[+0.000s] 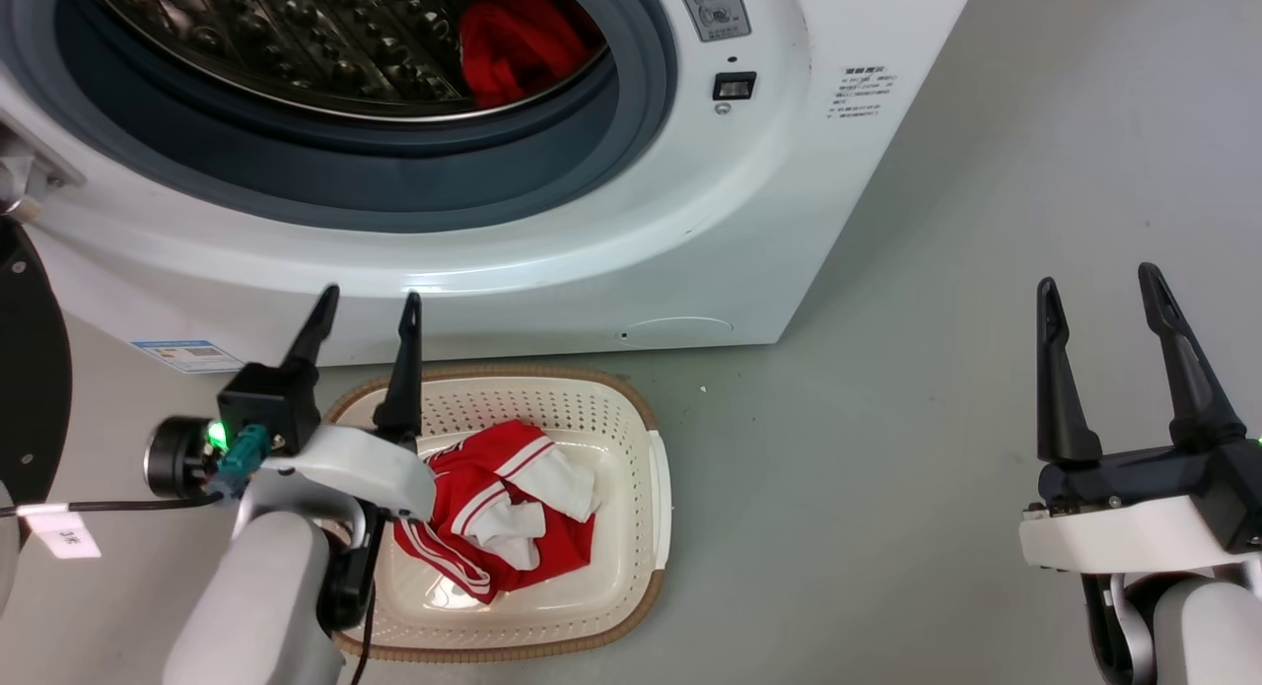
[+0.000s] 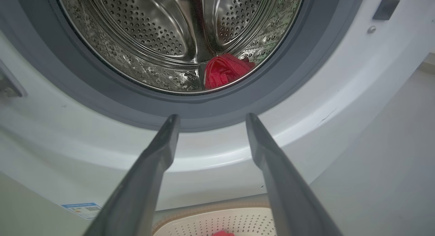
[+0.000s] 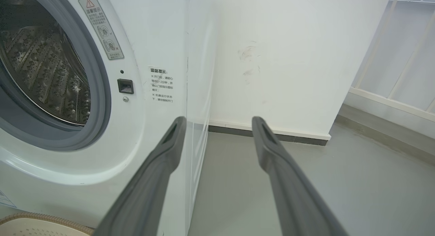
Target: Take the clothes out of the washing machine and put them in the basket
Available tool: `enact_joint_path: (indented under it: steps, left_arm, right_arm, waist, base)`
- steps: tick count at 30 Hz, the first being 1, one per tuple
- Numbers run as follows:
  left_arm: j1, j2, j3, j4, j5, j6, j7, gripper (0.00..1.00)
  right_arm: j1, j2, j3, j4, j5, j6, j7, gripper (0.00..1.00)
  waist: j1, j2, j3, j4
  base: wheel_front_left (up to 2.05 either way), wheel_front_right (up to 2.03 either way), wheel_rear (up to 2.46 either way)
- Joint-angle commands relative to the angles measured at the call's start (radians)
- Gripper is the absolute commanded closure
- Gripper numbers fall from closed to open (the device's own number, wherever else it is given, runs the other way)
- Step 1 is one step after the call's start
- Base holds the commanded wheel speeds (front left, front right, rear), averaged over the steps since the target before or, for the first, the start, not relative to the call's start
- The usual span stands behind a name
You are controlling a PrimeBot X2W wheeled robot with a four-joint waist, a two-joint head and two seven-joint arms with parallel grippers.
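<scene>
**Plain red garment point(image 2: 224, 71) lay up and ahead of the left gripper point(image 1: 371, 293), inside the washing machine point(image 1: 690, 222)**

The plain red garment sat bunched in the machine's drum point(image 2: 153, 32), low and toward the right of the opening, just behind the lip of the grey door ring point(image 1: 394, 187). It was a crumpled heap, so no long axis could be read. The left gripper hung before the machine's front panel, below the opening. Its 2 fingers were spread apart, held nothing and pointed up at the ring. From there the garment lay ahead, higher and a little to the right.

The right gripper point(image 1: 1097, 276), also spread and empty, stood out past the machine's right corner, well apart from the opening. The left arm looked the nearer for the reach.

The striped garment point(image 1: 503, 527) already lay in the basket point(image 1: 656, 488), which sat on the floor point(image 1: 887, 468) just in front of the machine's base, below the opening. That put 1 of the 2 garments in the basket.

The floor was smooth and grey, with open room to the machine's right and a white wall point(image 3: 289, 59) behind it.
</scene>
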Motion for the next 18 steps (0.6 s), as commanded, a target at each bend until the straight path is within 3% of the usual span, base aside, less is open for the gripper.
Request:
enact_joint_path:
  steps: [1,5,10,18]
  left_arm:
    - [0.01,0.0,0.013,-0.021,0.013,-0.007,-0.003,0.0]
    - [-0.034,0.01,0.047,-0.063,0.043,-0.037,-0.003,0.0]
    - [-0.15,0.063,0.052,-0.017,0.041,-0.097,0.031,0.0]
    - [-0.447,0.184,0.033,0.09,0.03,-0.16,0.258,0.0]
  right_arm:
    - [0.001,0.0,-0.002,-0.003,0.006,-0.001,-0.002,0.0]
    - [-0.018,0.001,0.007,-0.006,0.022,-0.001,-0.002,0.0]
    - [-0.042,0.001,0.013,-0.008,0.039,-0.001,-0.002,0.0]
    - [-0.072,0.001,0.033,-0.015,0.081,-0.001,-0.002,0.0]
  waist:
    - [0.0002,0.0,0.009,-0.006]
    - [0.0002,0.0,0.041,-0.03]
    - [0.0002,0.0,0.099,-0.072]
    - [0.0002,0.0,0.215,-0.152]
  base:
    - [0.0,0.0,0.0]
    - [0.0,0.0,0.0]
    - [0.0,0.0,0.0]
    - [0.0,0.0,0.0]
